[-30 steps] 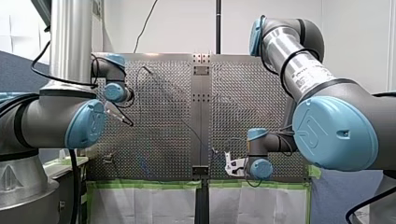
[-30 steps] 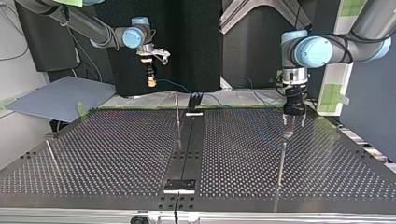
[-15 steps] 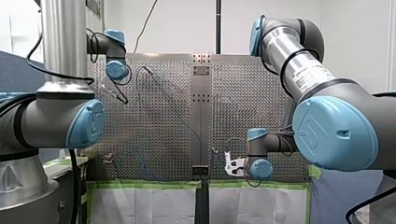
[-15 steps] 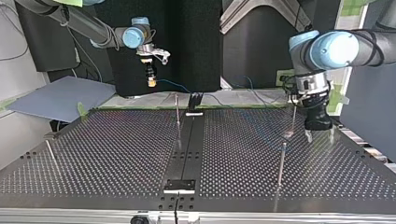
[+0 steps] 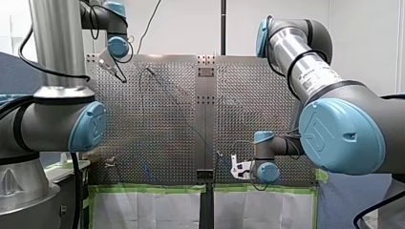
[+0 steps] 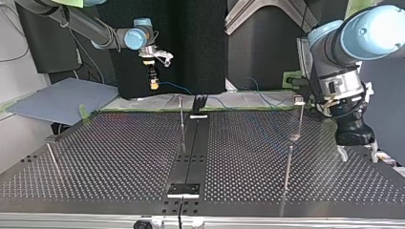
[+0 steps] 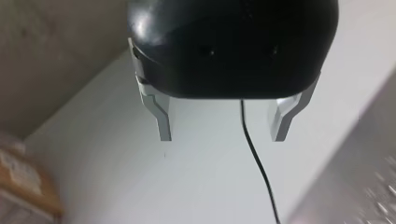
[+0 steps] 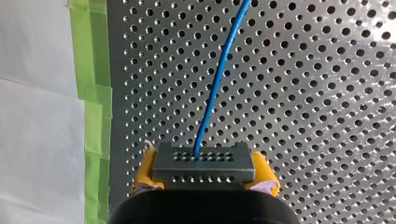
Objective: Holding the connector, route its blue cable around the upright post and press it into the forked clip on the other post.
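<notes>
Connector [image 8: 204,161]: clamped in your right gripper [image 6: 153,82]. Your left gripper [image 7: 223,127]: spread, empty. Its blue cable [image 8: 219,79] apparently already runs around the upright post to the forked clip.

Perforated metal surface [image 6: 119,157] with a black centre rail [image 6: 198,148] down its middle. Green tape [image 8: 91,70] runs along the surface edge, with a white sheet [image 8: 32,116] just beside it. Grey-blue board [image 6: 62,98] lies at the top view's left, off the surface. Thin black wire [image 7: 256,163] hangs against a pale wall [image 7: 116,177].

Bright, even indoor light; soft sheen on the perforated table [image 5: 253,95]; blurry left wrist view.
</notes>
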